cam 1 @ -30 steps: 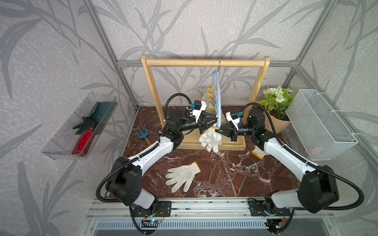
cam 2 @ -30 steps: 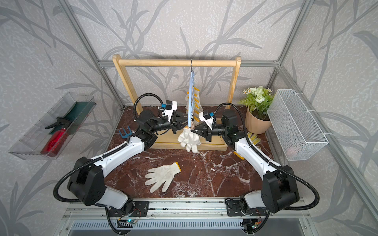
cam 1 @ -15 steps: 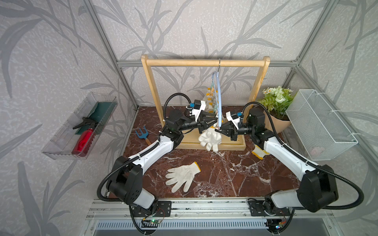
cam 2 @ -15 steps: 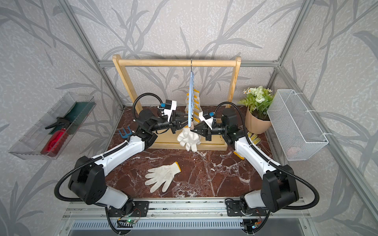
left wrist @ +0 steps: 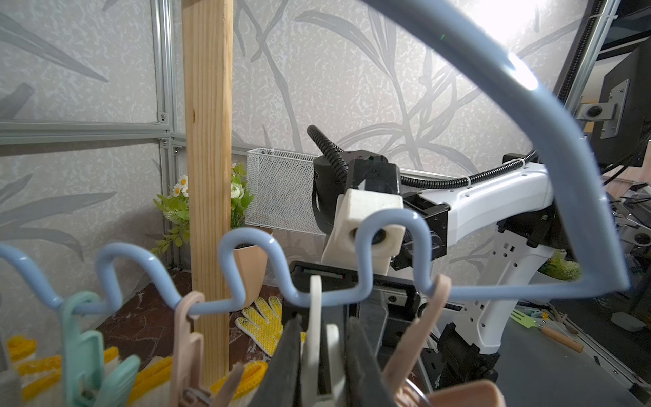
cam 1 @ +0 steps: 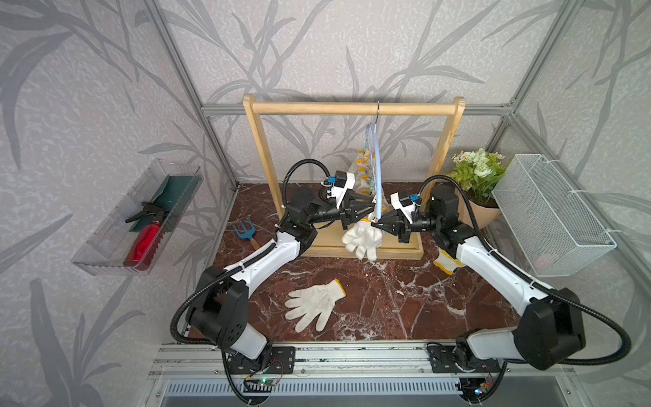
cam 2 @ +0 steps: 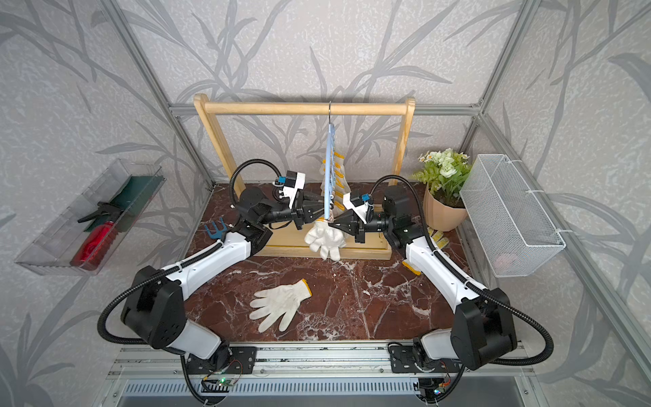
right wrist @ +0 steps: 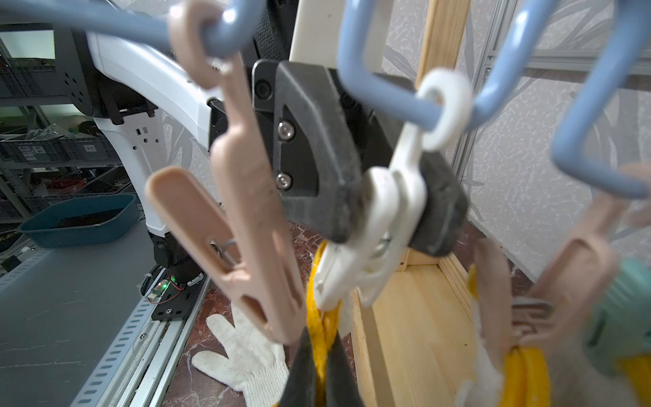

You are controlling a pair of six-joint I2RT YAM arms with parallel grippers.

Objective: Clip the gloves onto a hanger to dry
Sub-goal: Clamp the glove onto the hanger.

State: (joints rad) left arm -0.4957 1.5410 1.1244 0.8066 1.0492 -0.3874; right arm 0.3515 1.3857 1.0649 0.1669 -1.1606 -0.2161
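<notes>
We hold both arms stretched inward, wrists level, tips facing; our left gripper [cam 1: 370, 208] pinches the white clip [right wrist: 396, 197], right gripper [cam 1: 376, 221] clamps the glove cuff [right wrist: 322, 327].

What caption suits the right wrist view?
Left gripper pinches a white clip; right gripper holds a glove's yellow cuff beneath it.

Robot lab cell: aluminium frame [cam 1: 185, 70], wallpapered panels [cam 1: 317, 53], base rail [cam 1: 352, 356], crates [right wrist: 70, 149] behind.

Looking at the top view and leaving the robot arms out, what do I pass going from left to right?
Clear plastic wall tray → blue garden hand fork → off-white knitted glove lying flat → potted white-flowered plant → white wire mesh basket.
</notes>
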